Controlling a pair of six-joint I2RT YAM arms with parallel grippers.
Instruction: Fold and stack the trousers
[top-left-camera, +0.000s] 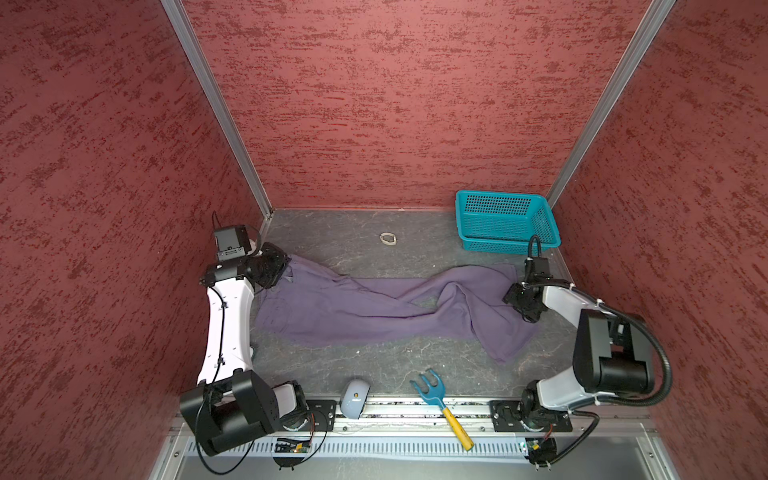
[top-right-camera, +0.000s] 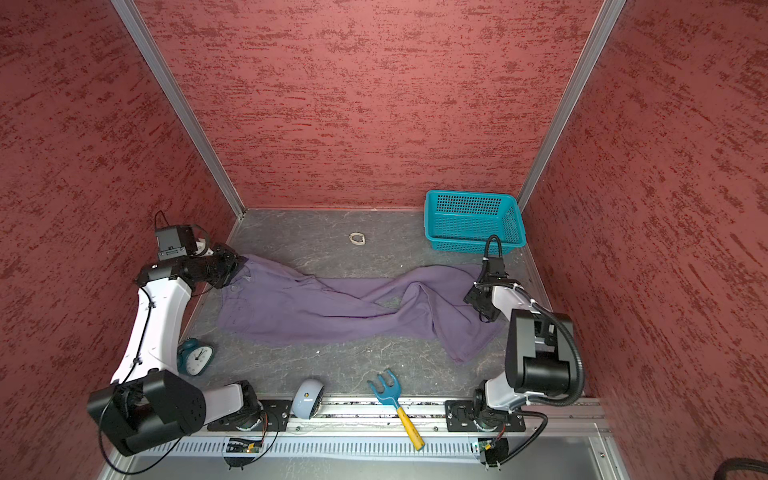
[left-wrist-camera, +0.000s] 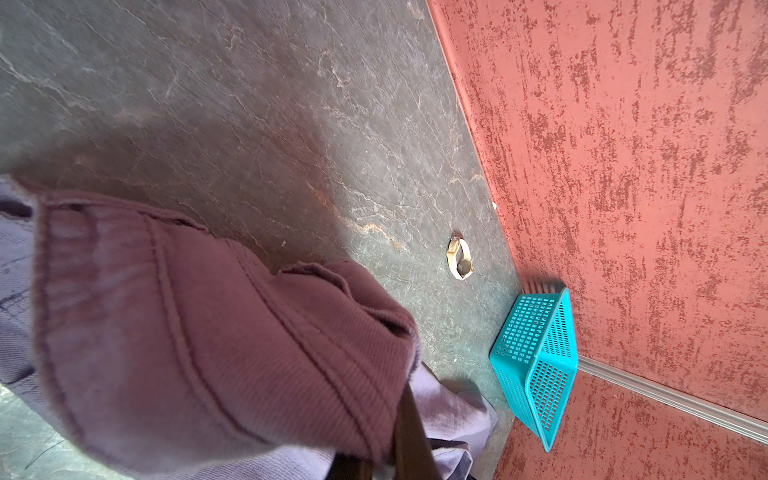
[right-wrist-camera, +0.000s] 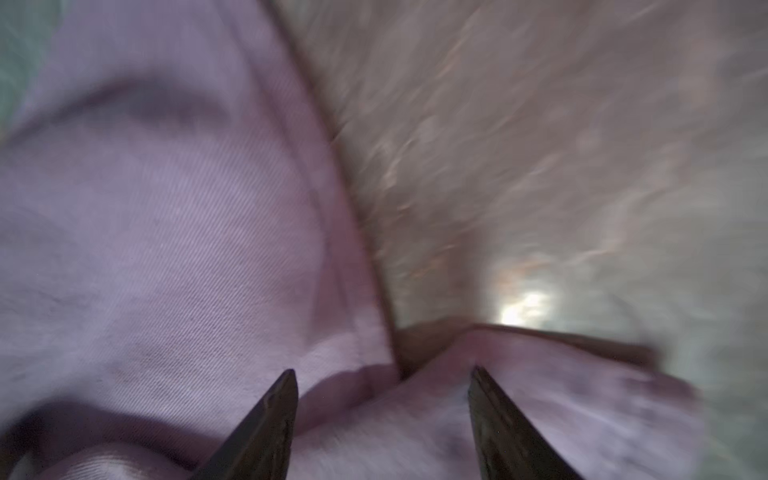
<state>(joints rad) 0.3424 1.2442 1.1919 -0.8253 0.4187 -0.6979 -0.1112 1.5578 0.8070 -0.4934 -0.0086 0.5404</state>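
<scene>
Lying across the grey tabletop (top-left-camera: 332, 365), the trousers (top-left-camera: 365, 307) were spread lengthwise in both top views. The waist pointed toward the left arm. The 2 legs ran toward the right arm, creased and partly overlapping near mid-length. The left gripper (top-left-camera: 279, 268) sat at the far waist corner with its jaws closed on the waistband (left-wrist-camera: 208, 332), which the left wrist view showed bunched and raised close to the lens. The right gripper (right-wrist-camera: 383, 372) stood over the leg ends with its jaws parted. Cloth lay beneath the 2 fingertips (right-wrist-camera: 286, 390), with none visibly pinched between them, though that view was blurred. The teal basket (top-left-camera: 505, 222) stood in the far right corner, near the leg ends but not touching them.
</scene>
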